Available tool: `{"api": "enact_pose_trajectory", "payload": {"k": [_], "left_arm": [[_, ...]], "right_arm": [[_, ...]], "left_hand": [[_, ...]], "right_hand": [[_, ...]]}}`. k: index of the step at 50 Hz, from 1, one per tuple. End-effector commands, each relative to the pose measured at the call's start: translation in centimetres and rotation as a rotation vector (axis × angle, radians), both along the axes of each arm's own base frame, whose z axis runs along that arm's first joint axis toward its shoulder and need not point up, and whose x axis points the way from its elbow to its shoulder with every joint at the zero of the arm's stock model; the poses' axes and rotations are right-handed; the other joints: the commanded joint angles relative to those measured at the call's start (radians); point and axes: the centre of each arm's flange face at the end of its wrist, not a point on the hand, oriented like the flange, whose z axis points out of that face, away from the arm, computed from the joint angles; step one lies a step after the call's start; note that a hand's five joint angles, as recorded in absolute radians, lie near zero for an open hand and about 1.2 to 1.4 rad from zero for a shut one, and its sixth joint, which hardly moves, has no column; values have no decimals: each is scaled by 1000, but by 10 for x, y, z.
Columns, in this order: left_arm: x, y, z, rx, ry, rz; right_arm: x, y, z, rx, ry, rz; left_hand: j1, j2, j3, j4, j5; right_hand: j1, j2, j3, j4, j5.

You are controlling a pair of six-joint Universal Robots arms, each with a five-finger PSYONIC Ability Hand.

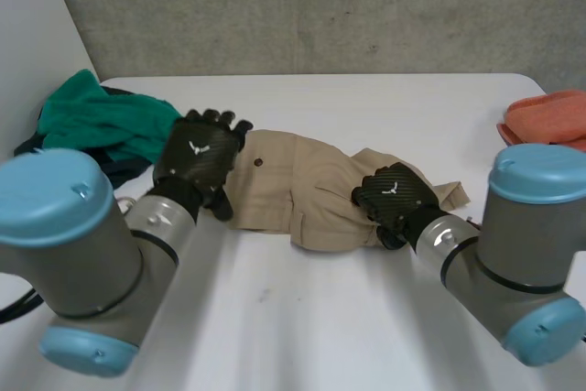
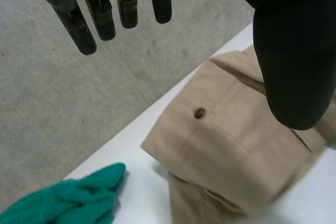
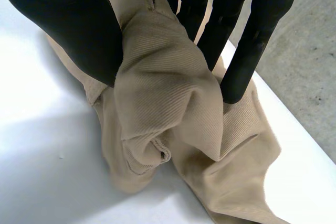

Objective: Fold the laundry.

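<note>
— Looking at the tan trousers point(image 1: 302, 194) on the white table point(image 1: 302, 327). Lying where?

— Lying crumpled between the two hands, reaching from under the left hand point(image 1: 197, 157) across to the right hand point(image 1: 394, 194).

— Doing what with the right hand?

— Pinching a thick bunch of the tan cloth between thumb and fingers point(image 3: 247, 51), at the end far from the left hand. Holding that bunch up a little off the table, by the look of it.

— And with the left hand?

— Gripping nothing. Hanging loose over the other end, with fingers straight and spread apart. Hovering above the part with the small dark button point(image 2: 199, 113), just beside the thumb.

— Getting far with the folding?

— Not far, guessing from this. Looking bunched and wrinkled, showing no neat fold yet. Probably needing pulling flat first, then folding over, then tidying into a small pile.

— Seeing more laundry around?

— Seeing a green cloth point(image 1: 101, 121) heaped just beyond the left hand, and an orange cloth point(image 1: 549, 116) well beyond the right hand, near the table's edge. Maybe waiting for a turn too. Not managing to tell whether folded or not.

— Reading any words or labels?

— Finding none on the trousers or the cloths. Spotting just a small white mark on the back of each hand, not reading as letters.
</note>
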Motion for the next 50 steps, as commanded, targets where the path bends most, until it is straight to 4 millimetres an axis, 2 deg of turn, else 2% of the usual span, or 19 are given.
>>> {"api": "enact_pose_trajectory", "payload": {"k": [1, 3, 5, 8, 9, 12, 15, 19, 20, 22, 24, 27, 31, 32, 35, 37, 42, 46, 50], "left_arm": [[4, -24, 17, -10, 40, -55], [5, -35, 20, 1, 40, -70], [5, -41, 20, 25, 29, -85], [4, -45, 19, 49, 19, -99], [3, -47, 17, 67, 11, -107], [0, -51, 13, 85, 0, -115], [-2, -54, 10, 91, -6, -117], [-4, -57, 4, 105, -14, -114], [-3, -57, 2, 110, -15, -108], [-2, -57, 1, 114, -14, -100], [0, -57, 0, 120, -16, -90], [2, -54, 0, 124, -17, -82], [8, -51, 4, 117, -12, -73], [10, -50, 7, 111, -7, -70], [16, -49, 13, 97, 6, -56], [19, -49, 16, 91, 14, -48], [31, -46, 25, 80, 52, -18], [39, -45, 30, 80, 77, 1], [47, -45, 33, 77, 94, 14]], "right_arm": [[-16, 26, 27, 30, 21, 2], [-27, 30, 29, 57, 60, -14], [-37, 24, 30, 54, 96, -35], [-61, -5, 31, -2, 174, -108], [-74, -23, 29, -38, 219, -140], [-92, -54, 25, -84, 288, -191], [-97, -70, 20, -90, 304, -220], [-101, -95, 14, -108, 295, -273], [-101, -103, 15, -129, 283, -303], [-101, -110, 19, -157, 263, -340], [-95, -111, 28, -190, 218, -366], [-84, -103, 39, -211, 145, -368], [-61, -78, 74, -246, -7, -339], [-53, -66, 89, -254, -74, -330], [-39, -38, 112, -225, -198, -315], [-31, -25, 112, -169, -240, -299], [7, 30, 96, 35, -287, -201], [22, 55, 89, 56, -273, -178], [42, 67, 81, 35, -267, -134]], "left_hand": [[-32, -31, -37, -31, -55], [-32, -31, -37, -31, -55], [-32, -31, -37, -31, -55], [-32, -31, -37, -31, -55], [-32, -31, -37, -31, -55], [-32, -31, -37, -31, -55], [-32, -31, -37, -31, -55], [-32, -31, -37, -31, -55], [-32, -31, -37, -31, -55], [-32, -31, -37, -31, -55], [-32, -31, -37, -31, -55], [-32, -31, -37, -31, -55], [-32, -31, -37, -31, -55], [-32, -31, -37, -31, -55], [-32, -31, -37, -31, -55], [-32, -31, -37, -31, -55], [-32, -31, -37, -31, -55], [-32, -31, -37, -31, -55], [-32, -31, -37, -31, -55]], "right_hand": [[319, 211, 206, 197, 277], [319, 211, 206, 197, 277], [319, 211, 206, 197, 277], [319, 211, 206, 197, 277], [319, 211, 206, 197, 277], [319, 211, 206, 197, 277], [319, 211, 206, 197, 277], [-100, -208, -214, -222, -142], [-348, -457, -462, -470, -390], [-687, -795, -800, -809, -729], [-823, -931, -937, -945, -865], [-903, -1011, -1016, -1025, -945], [-903, -1011, -1016, -1025, -945], [-903, -1011, -1016, -1025, -945], [-903, -1011, -1016, -1025, -945], [-903, -1011, -1016, -1025, -945], [-903, -1011, -1016, -1025, -945], [-903, -1011, -1016, -1025, -945], [-903, -1011, -1016, -1025, -945]]}}
